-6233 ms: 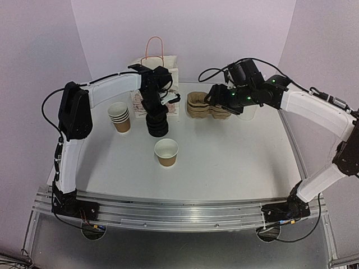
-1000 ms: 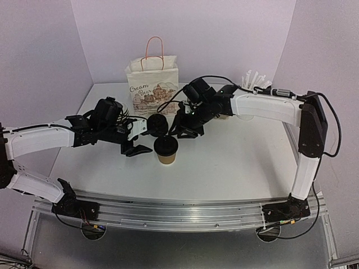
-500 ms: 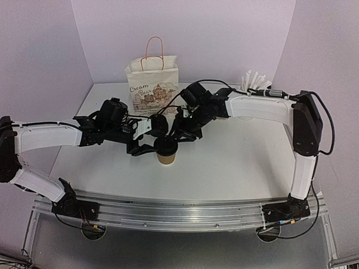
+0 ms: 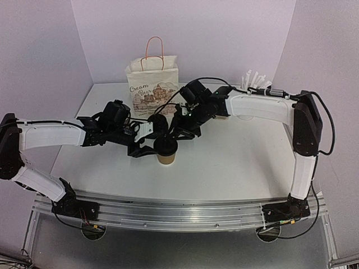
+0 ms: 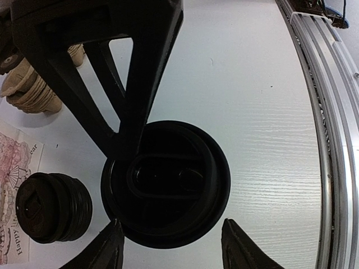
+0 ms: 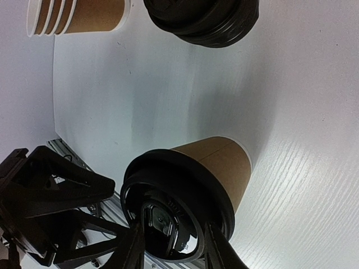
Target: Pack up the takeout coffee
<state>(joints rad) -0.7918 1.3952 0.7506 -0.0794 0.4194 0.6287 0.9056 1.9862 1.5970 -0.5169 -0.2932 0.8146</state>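
1. Straddling the takeout coffee with the left gripper; fingers apart, one at either side of the black lid; cannot tell whether pressed against cup or lid.
2. Resting on top of that lid with the right gripper; fingertips partly apart, both down on the lid's upper face, nothing clamped between them.
3. Standing upright on the white table, directly beneath the right fingertips and between the left ones; brown kraft wall showing below the lid, lid sitting on the mouth.
4. Lying just beside the left gripper's far finger, close to the coffee but apart from it: stack of black lids.
5. Lying further out past that stack, beyond the left fingertips: pulp cup carriers, then printed paper bag, upright, handle up.
6. Lying well beyond the right fingertips, past the lid stack: nested lidless cups.
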